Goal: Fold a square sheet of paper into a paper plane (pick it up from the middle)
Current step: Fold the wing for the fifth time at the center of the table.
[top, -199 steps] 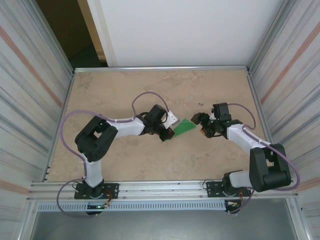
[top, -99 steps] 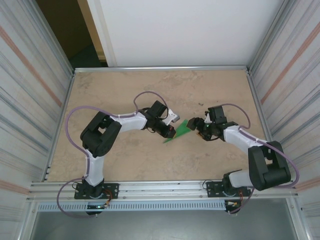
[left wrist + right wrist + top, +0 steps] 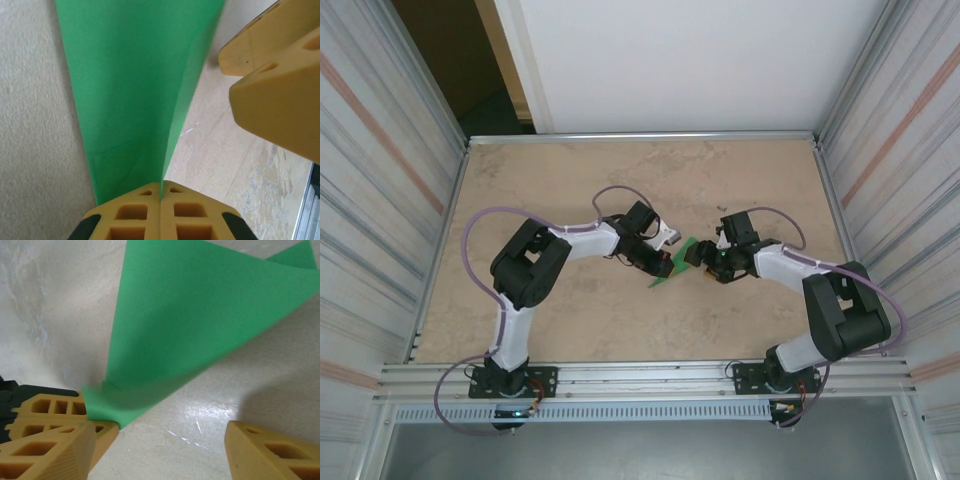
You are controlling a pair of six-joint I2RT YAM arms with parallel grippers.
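Green paper sheet (image 3: 673, 266), folded to a pointed, creased shape, sits just off the centre of the beige table (image 3: 550, 180), toward 4 o'clock, its sharp tip aimed at 7 o'clock in your top view. Your left gripper (image 3: 664, 263) meets it from 10 o'clock. In the left wrist view the left gripper (image 3: 161, 196) has both yellow pads pressed flat together on the sheet (image 3: 135, 85), a crease line running straight into the seam between them. The paper fans out wider toward 12 o'clock there. Your right gripper (image 3: 704, 256) is at the sheet's 3 o'clock, close in. Its fingers (image 3: 280, 95) show at 2 o'clock in the left wrist view, beside the paper's edge; contact cannot be told. In the right wrist view the right gripper (image 3: 161, 434) stands with its jaws well apart, and the sheet (image 3: 200, 325) rises ahead toward 1 o'clock. The left gripper's fingers (image 3: 50, 407) pinch the paper's lower corner at 8 o'clock.
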